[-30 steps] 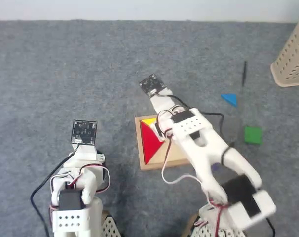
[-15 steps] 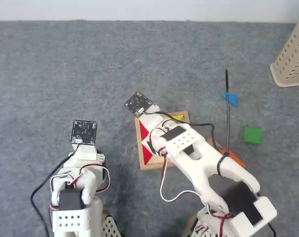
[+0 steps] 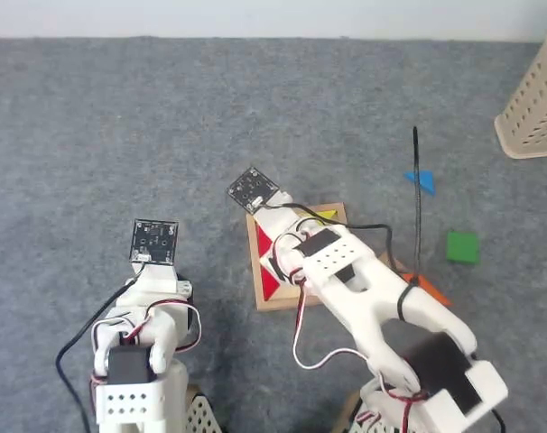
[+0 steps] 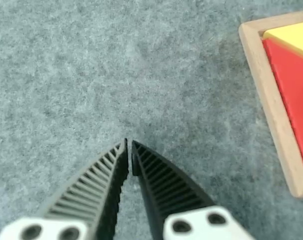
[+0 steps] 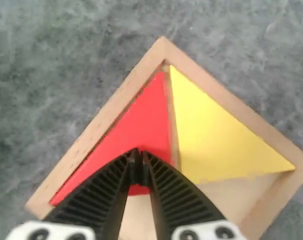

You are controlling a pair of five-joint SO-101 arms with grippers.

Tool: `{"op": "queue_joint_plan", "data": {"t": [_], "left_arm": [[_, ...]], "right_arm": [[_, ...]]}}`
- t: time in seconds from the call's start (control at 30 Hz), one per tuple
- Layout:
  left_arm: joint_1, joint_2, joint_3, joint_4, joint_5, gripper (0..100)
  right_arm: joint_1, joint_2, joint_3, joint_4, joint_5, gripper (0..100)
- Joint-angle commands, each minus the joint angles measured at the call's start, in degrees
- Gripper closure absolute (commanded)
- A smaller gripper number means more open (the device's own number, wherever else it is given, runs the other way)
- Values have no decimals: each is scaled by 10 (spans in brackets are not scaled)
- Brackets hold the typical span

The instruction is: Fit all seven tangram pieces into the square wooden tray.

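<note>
The square wooden tray (image 3: 282, 300) lies on the grey carpet with a red triangle (image 3: 267, 263) and a yellow triangle (image 3: 329, 215) in it. My right arm hangs over the tray. Its gripper (image 5: 139, 153) is shut, holds nothing, and its tips sit above the red triangle (image 5: 141, 125), beside the yellow triangle (image 5: 211, 145). The left gripper (image 4: 129, 145) is shut over bare carpet, a short way from the tray's corner (image 4: 251, 37). Loose pieces lie to the right of the tray: a blue triangle (image 3: 421, 180), a green square (image 3: 463, 247) and an orange piece (image 3: 429, 290).
A beige slotted basket (image 3: 535, 99) stands at the far right edge. A thin black cable (image 3: 416, 198) runs past the blue triangle down to the right arm. Open carpet stretches to the left and behind the tray.
The right arm has swung left and drawn back over the tray, which uncovered the orange piece. In the last half second it has hardly moved. The left arm has stayed still.
</note>
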Motion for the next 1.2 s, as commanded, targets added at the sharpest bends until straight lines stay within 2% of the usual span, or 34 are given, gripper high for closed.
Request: {"op": "queue_joint_plan", "data": {"t": [0.0, 0.4, 0.67, 1.03, 1.17], "left_arm": [[-1, -4, -3, 4, 4, 989], [-1, -4, -3, 4, 4, 989], [-1, -4, -3, 4, 4, 989], [-1, -4, -3, 4, 4, 989], [-1, -4, -3, 4, 4, 989]], "right_arm": [[-12, -72, -13, 50, 10, 989], [-11, -108, 11, 70, 14, 990], [49, -109, 11, 69, 11, 991], [55, -109, 10, 71, 11, 991], [102, -109, 7, 78, 13, 989]]}}
